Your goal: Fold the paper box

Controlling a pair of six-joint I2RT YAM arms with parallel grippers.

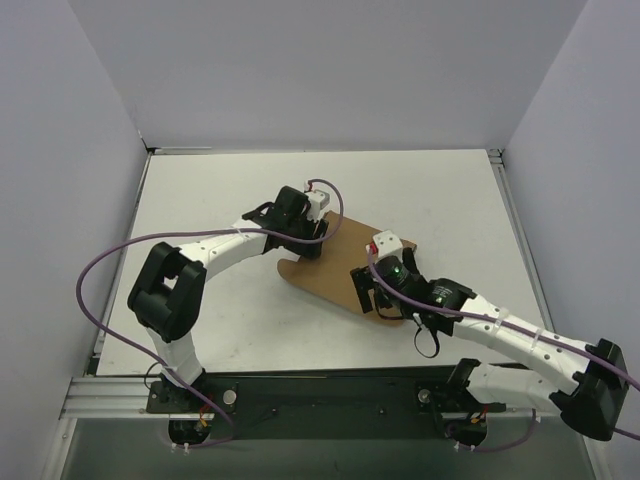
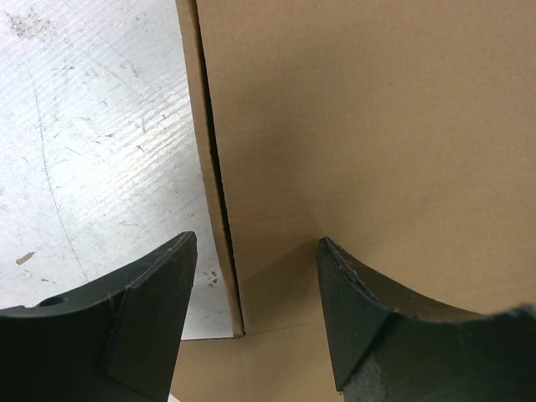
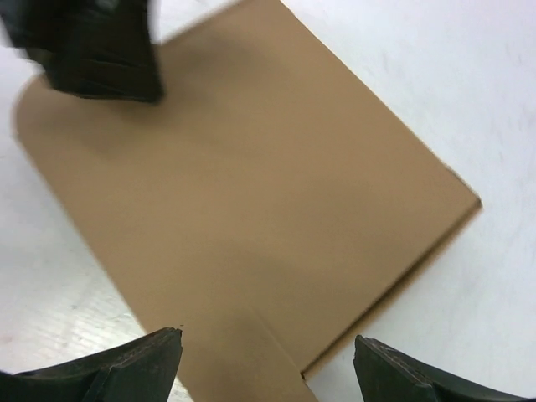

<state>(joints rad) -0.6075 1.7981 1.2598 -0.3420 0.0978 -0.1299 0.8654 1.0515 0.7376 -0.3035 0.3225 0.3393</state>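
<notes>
White-shelled left arm (image 1: 215, 250) and right arm (image 1: 510, 335) had bulky black joint housings. A thin purple cable (image 1: 95, 290) looped behind the left gripper (image 1: 303, 243). A second purple cable (image 1: 545, 345) ran behind the right gripper (image 1: 368, 292). A white camera block (image 1: 318, 205) sat above each gripper. The matte black wedge fingers (image 2: 151, 285) were scuffed.

The paper box (image 1: 335, 262) is plain brown corrugated cardboard, unmarked, lying flat on the white table (image 1: 220, 330) close to its middle. In the top view its long side runs from about 10 o'clock to 4 o'clock, with a rounded flap edge toward 8 o'clock. The right wrist view shows a broad smooth panel (image 3: 251, 193) with one rounded corner at 10 o'clock and a square corner at 3 o'clock. The left wrist view shows its side edge (image 2: 377, 126), where a narrow strip stands apart along a dark slit.
</notes>
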